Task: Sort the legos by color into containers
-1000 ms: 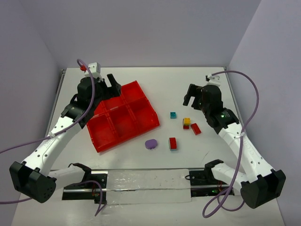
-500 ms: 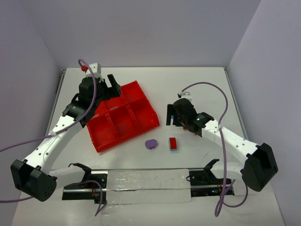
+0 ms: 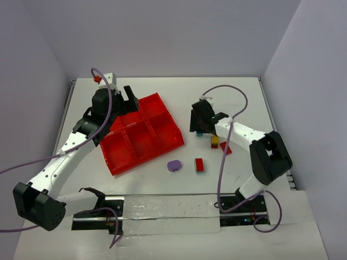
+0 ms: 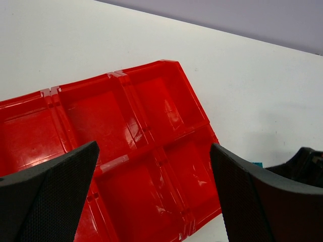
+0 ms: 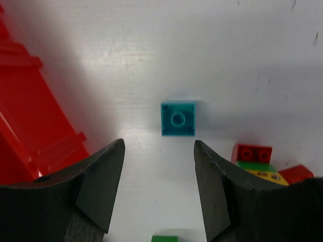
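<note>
The red tray [image 3: 142, 136] of containers lies left of centre, and every compartment that shows holds nothing. My left gripper [image 3: 129, 102] hovers open over its back left part; its wrist view looks down on the tray [image 4: 126, 116] between wide fingers [image 4: 55, 191]. My right gripper [image 3: 196, 123] hangs open low over the table, with a teal lego [image 5: 177, 119] just beyond its fingertips [image 5: 103, 171] and nothing between them. Close by lie a red, green and yellow stack [image 3: 215, 142], a red lego [image 3: 225, 148], another red lego [image 3: 199, 165] and a purple one [image 3: 174, 165].
The tray's right edge [image 5: 30, 126] is close on the left of my right gripper. The stacked bricks [image 5: 255, 162] sit just right of its right finger. A green piece [image 5: 164, 238] shows at the bottom edge of the right wrist view. Walls enclose the table.
My right arm has swung in from the right side to the teal lego beside the tray, and its jaws have narrowed. The left arm has not moved.
</note>
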Available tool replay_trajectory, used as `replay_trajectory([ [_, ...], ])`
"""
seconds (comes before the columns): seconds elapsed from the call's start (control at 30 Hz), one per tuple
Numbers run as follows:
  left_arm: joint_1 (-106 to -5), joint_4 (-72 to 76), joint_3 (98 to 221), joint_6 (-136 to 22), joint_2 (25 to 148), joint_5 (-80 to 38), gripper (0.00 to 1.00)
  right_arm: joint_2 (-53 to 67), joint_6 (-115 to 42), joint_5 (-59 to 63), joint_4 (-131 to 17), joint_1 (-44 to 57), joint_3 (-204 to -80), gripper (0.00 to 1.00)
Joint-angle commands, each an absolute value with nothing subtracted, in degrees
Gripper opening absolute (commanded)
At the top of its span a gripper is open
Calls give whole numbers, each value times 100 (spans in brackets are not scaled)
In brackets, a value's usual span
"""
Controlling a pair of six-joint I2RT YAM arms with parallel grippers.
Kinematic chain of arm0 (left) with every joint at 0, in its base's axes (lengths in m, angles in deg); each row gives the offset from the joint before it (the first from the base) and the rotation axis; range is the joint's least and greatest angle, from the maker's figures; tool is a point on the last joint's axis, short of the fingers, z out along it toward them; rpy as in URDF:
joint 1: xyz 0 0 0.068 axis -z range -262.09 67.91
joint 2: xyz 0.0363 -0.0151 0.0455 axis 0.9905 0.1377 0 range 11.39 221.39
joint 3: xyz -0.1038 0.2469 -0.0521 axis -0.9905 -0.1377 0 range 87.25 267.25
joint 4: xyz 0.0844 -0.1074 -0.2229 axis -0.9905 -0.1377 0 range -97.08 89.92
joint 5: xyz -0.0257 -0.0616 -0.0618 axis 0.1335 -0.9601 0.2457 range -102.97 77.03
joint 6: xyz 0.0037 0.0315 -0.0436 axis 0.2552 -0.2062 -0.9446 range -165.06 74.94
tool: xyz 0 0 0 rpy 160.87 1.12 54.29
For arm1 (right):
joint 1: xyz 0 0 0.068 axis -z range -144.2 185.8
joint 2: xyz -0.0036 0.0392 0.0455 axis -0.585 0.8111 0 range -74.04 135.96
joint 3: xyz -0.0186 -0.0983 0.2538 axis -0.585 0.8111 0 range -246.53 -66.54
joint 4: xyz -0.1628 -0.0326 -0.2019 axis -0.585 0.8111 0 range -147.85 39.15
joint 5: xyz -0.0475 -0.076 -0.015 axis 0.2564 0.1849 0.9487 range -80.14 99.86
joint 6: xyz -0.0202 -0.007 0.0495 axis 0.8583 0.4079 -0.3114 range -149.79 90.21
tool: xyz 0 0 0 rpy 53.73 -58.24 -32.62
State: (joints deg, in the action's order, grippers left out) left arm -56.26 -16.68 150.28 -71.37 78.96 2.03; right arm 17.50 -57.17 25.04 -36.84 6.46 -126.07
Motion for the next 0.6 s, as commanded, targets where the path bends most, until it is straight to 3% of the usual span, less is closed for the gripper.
replay_trajectory([
  [0.0, -5625, -1695, 15203, -7048, 7811, 354, 99, 2206, -5556, 2485, -3764, 833, -13177, 66],
  [0.23, -5625, -1749, 15229, -6985, 7784, 417, 99, 2746, -5580, 2559, -3684, 890, -13281, 76],
  [0.57, -5625, -1816, 15229, -6938, 7752, 476, 99, 3098, -5612, 2606, -3813, 893, -13225, 68],
])
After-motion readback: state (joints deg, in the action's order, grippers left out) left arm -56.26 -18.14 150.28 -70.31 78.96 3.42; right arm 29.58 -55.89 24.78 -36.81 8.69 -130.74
